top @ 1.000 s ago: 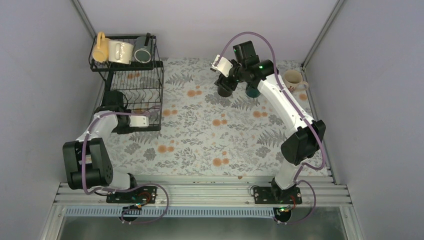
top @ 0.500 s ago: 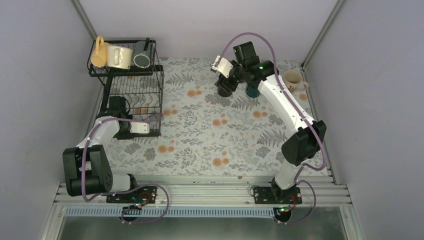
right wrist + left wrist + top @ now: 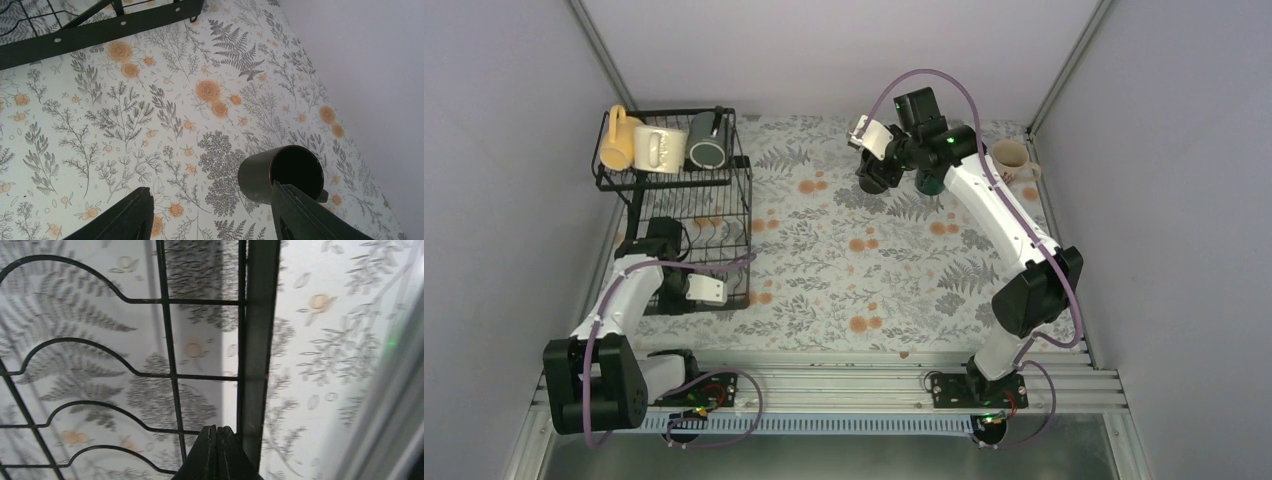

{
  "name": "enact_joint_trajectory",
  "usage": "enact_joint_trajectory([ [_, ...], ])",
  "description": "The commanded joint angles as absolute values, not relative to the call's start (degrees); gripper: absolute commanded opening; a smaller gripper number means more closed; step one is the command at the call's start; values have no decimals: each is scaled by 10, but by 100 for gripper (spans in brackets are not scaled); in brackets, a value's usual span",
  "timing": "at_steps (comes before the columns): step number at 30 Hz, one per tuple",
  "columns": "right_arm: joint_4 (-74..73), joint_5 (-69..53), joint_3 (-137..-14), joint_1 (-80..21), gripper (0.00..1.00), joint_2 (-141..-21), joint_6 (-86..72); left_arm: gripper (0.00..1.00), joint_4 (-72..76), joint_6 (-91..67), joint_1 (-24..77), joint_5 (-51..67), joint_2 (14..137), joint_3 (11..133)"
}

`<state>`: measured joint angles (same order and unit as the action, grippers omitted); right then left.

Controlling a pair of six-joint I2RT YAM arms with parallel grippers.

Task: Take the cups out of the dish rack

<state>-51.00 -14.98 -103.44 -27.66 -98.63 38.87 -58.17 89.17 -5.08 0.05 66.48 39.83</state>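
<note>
The black wire dish rack (image 3: 694, 245) stands at the left. Its upper shelf holds a yellow mug (image 3: 617, 140), a cream lettered mug (image 3: 661, 148) and a dark grey mug (image 3: 707, 148). My left gripper (image 3: 724, 288) is at the middle of the rack's near edge. In the left wrist view it (image 3: 217, 427) is shut, tips against the rack's frame bar (image 3: 257, 340), with nothing seen between the jaws. My right gripper (image 3: 874, 165) is open over a black mug (image 3: 876, 180). In the right wrist view that mug (image 3: 265, 175) stands upright beside the right finger (image 3: 300, 215). A dark green mug (image 3: 931, 182) and a beige mug (image 3: 1012, 158) stand on the cloth.
A floral cloth (image 3: 864, 270) covers the table. Grey walls close in left, back and right, and the beige mug is near the right wall. The rack's base bar (image 3: 100, 27) shows at the top left of the right wrist view.
The dish rack has slid toward the near edge together with my left arm, which drew back. My right gripper has stayed over the black mug.
</note>
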Motion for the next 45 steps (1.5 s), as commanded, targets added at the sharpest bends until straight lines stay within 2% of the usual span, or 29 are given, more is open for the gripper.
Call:
enact_joint_trajectory([
  [1, -499, -168, -1029, -275, 62, -970, 375, 2, -721, 882, -50, 24, 651, 396],
  [8, -493, -167, -1020, -275, 62, -963, 373, 3, -778, 833, -49, 147, 636, 622],
  [17, -477, -165, -987, -274, 62, -957, 372, 19, -771, 703, -47, 262, 617, 790],
  [22, -474, -170, -987, -274, 62, -957, 367, 38, -726, 552, -47, 293, 646, 885],
  [24, -473, -172, -987, -273, 62, -957, 364, 56, -691, 515, -47, 295, 640, 891],
  [28, -471, -181, -988, -273, 62, -957, 357, 80, -526, 431, -47, 232, 579, 821],
  [31, -467, -182, -990, -273, 62, -957, 350, 81, -429, 380, -47, 157, 558, 778],
  [35, -467, -184, -1002, -273, 62, -958, 341, 75, -377, 310, -47, 65, 582, 774],
  [45, -468, -181, -1001, -273, 62, -962, 331, 76, -376, 208, -47, 0, 655, 784],
])
